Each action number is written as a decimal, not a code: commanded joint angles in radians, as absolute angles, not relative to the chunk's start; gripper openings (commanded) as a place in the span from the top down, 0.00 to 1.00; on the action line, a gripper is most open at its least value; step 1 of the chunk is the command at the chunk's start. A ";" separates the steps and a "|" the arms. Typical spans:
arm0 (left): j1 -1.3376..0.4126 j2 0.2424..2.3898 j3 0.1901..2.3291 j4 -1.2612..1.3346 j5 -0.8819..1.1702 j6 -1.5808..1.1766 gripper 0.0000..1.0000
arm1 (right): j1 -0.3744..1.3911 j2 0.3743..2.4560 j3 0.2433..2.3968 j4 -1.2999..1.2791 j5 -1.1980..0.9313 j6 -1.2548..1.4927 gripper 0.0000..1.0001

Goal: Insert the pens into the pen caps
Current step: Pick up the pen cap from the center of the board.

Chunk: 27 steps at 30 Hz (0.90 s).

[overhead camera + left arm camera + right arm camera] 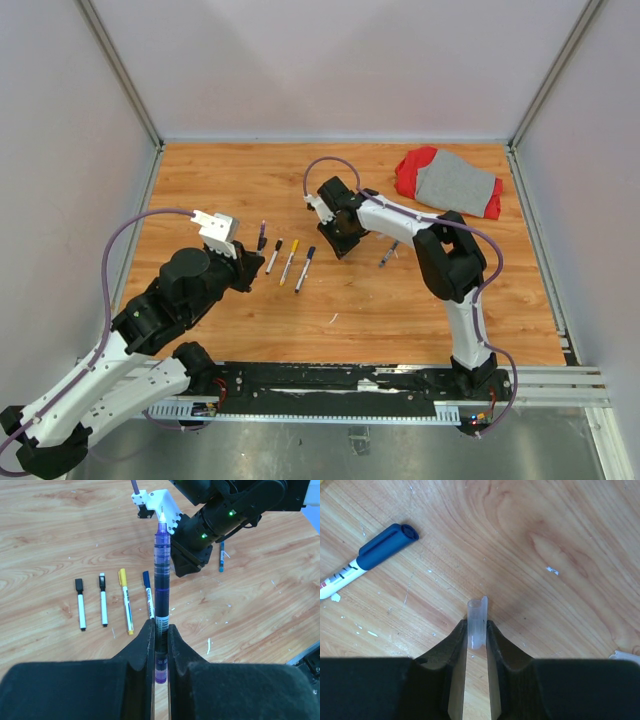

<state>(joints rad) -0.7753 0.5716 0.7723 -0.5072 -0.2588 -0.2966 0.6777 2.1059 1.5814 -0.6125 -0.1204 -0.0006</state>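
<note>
My left gripper (160, 626) is shut on a purple pen (161, 565), whose bare tip points away toward the right arm; in the top view this pen (262, 234) sticks up from the left gripper (250, 262). My right gripper (477, 626) is shut on a short translucent pen cap (476, 617), open end outward, just above the wood. In the top view the right gripper (341, 246) hangs at the table's middle. Several capped pens (103, 600) lie in a row on the wood, with three of them (289, 262) showing from above.
A blue-capped pen (370, 555) lies left of the right gripper, and another small pen (388, 254) lies to its right. A red and grey cloth (450, 183) sits at the back right. A small white scrap (333, 318) lies near the front.
</note>
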 commanded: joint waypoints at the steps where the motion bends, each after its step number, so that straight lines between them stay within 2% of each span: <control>1: -0.772 0.572 0.767 -0.493 -0.269 -0.287 0.99 | 0.666 2.125 1.589 -0.665 -0.092 -0.002 0.83; 7: -0.772 0.570 0.766 -0.494 -0.270 -0.287 1.00 | 0.669 2.013 1.462 -0.624 -0.129 0.011 0.90; 19: -0.772 0.572 0.765 -0.492 -0.266 -0.285 1.00 | 0.716 1.549 0.937 -0.415 -0.325 -0.028 0.92; 27: -0.772 0.577 0.767 -0.493 -0.268 -0.284 1.00 | 0.865 1.513 0.891 -0.482 -0.233 -0.095 0.92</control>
<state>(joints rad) -0.7753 0.5747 0.7719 -0.5076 -0.2615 -0.2958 0.7975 1.5135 0.8921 -0.4580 -0.2684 -0.0399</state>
